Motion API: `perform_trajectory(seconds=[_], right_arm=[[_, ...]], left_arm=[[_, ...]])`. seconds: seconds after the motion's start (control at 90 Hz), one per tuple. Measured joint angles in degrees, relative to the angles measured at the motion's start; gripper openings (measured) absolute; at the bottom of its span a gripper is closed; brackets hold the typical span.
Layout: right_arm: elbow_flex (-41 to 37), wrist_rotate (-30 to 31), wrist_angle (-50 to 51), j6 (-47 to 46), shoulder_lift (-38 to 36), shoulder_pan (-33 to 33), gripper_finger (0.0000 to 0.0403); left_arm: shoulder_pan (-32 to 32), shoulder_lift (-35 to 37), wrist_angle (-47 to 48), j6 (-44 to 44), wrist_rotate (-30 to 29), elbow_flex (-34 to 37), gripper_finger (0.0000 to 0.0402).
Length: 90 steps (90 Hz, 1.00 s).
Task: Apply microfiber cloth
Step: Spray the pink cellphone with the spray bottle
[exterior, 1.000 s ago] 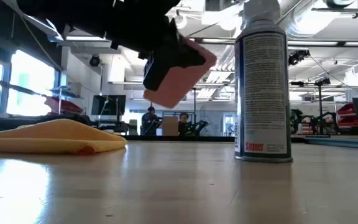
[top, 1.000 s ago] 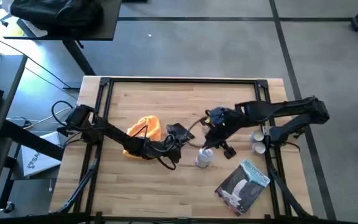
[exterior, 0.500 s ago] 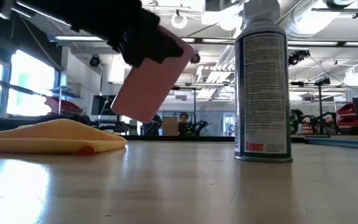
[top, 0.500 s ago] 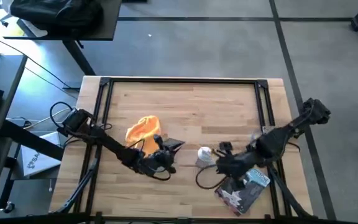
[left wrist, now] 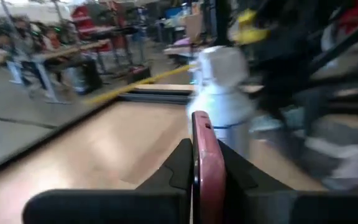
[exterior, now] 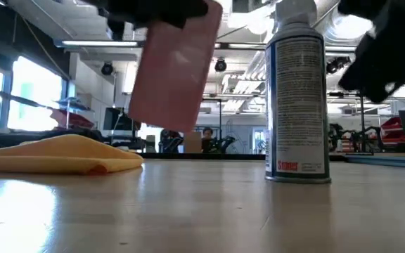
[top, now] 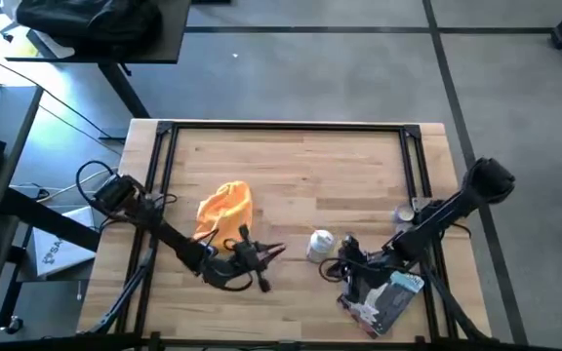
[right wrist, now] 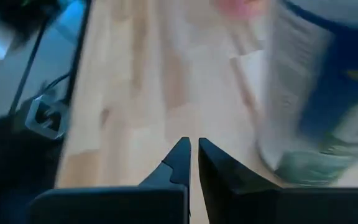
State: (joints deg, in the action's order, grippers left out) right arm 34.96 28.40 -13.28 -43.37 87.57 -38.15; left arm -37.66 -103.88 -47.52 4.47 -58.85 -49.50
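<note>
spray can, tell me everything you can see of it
The spray can is a metal cylinder with a white cap and a printed label with red lettering near the base. It stands upright on the wooden table, near the middle of its front part. Nothing grips it. The right gripper is just beside it, and the packet lies close by.

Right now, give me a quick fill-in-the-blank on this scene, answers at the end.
1. The left gripper is shut on a flat ____ phone.
2. The orange-yellow cloth lies on the table, touched by ____ gripper.
3. The spray can stands ____ on the table.
4. The right gripper holds ____.

Answers: pink; neither; upright; nothing
</note>
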Motion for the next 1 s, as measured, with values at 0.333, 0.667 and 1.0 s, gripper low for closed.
perform_trajectory(seconds=[0.333, 0.667, 1.0], right_arm=[[3.3, 8.4, -11.6, 0.9, 16.8, 2.0, 0.0], [13.0, 15.7, -11.4, 8.3, 27.3, 7.3, 0.0], [17.7, 15.7, -11.4, 20.3, 27.8, 23.2, 0.0]], left_arm=[[-7.2, 0.0, 0.1, 5.8, -2.2, 0.0, 0.0016], [-14.5, 0.0, -0.1, 6.4, -8.8, 0.0, 0.0016], [-23.7, 0.0, -0.2, 13.8, -24.2, 0.0, 0.0016]])
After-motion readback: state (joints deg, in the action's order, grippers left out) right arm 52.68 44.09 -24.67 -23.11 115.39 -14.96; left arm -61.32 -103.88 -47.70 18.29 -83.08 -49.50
